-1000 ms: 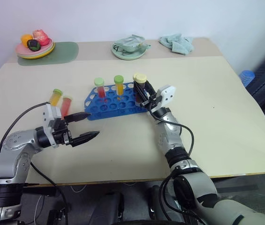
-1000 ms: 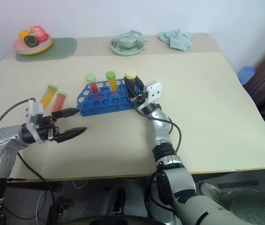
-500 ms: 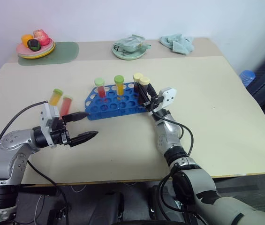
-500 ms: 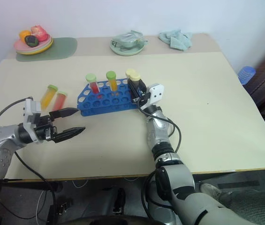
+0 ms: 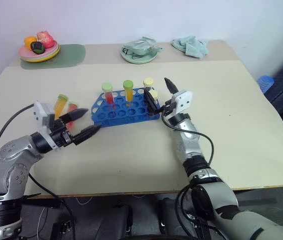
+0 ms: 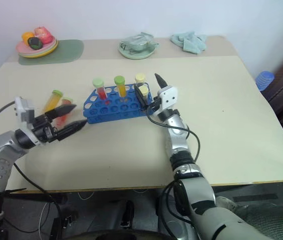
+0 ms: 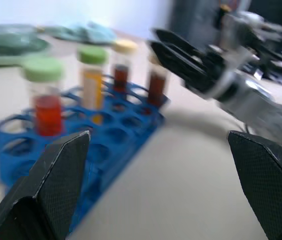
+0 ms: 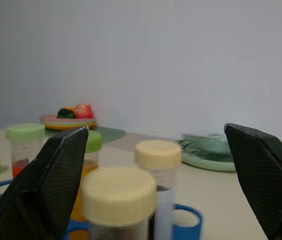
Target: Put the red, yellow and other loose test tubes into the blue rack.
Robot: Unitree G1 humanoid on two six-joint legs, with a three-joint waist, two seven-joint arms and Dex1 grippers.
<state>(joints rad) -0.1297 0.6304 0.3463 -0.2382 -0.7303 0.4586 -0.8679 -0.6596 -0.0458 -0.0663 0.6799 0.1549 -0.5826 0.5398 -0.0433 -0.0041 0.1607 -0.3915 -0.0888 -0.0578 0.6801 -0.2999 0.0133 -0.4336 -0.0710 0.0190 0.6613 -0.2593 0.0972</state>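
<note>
The blue rack stands mid-table with a red tube, a yellow tube and two dark tubes with pale-yellow caps upright in it. My right gripper is open at the rack's right end, its fingers either side of the nearer pale-capped tube without touching it. Two loose test tubes, a yellow-orange one and a red one, lie left of the rack. My left gripper is open and empty just in front of them, one finger crossing the red one.
At the table's far edge sit a plate of fruit on a green mat, a green dish with a crumpled item and a teal cloth. A blue object stands off the table's right side.
My right gripper has opened and let go of a pale-capped dark tube, which now stands in the rack. My left gripper has risen and turned toward the loose tubes.
</note>
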